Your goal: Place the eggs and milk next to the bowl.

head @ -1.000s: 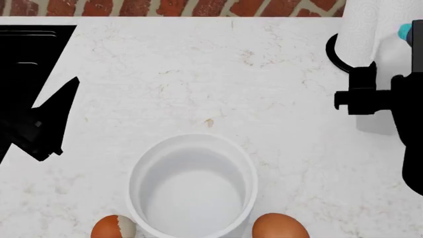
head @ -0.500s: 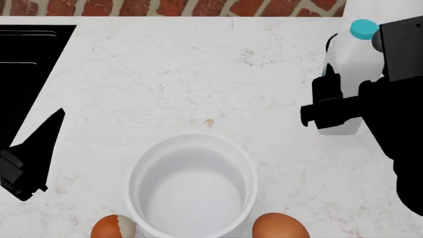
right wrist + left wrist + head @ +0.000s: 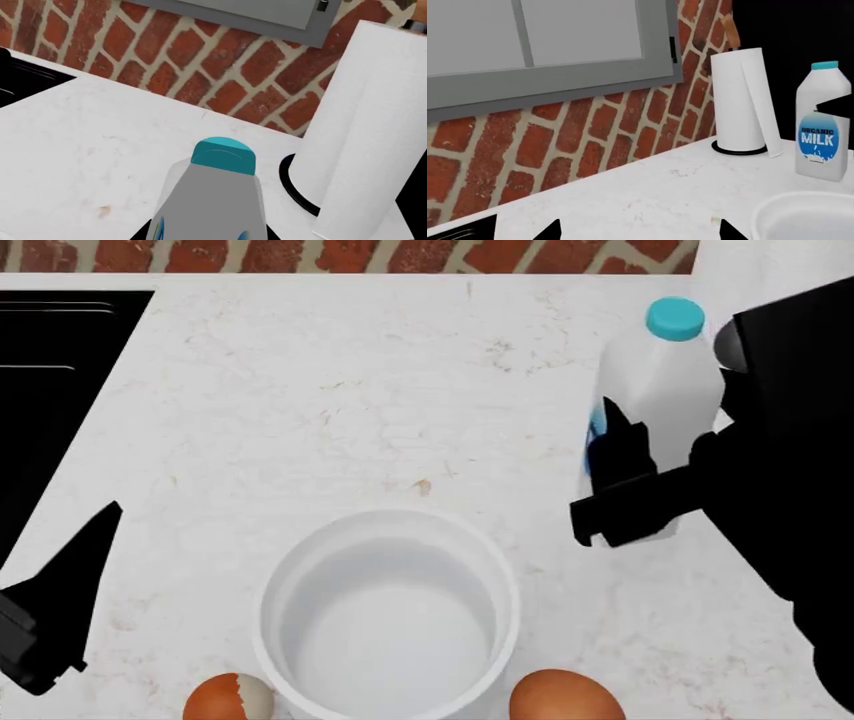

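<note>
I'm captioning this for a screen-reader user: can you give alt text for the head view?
The right tool grips a white milk bottle upright over a white marble counter, right of a deep white bowl. Two brown eggs flank the bowl at the bottom edge; the left tool hovers at far left.

A home kitchen: a white marble surface (image 3: pixel 347 390) against a brick wall (image 3: pixel 600 130), a paper-towel roll (image 3: pixel 740 100), a grey-framed window (image 3: pixel 554 75).
</note>
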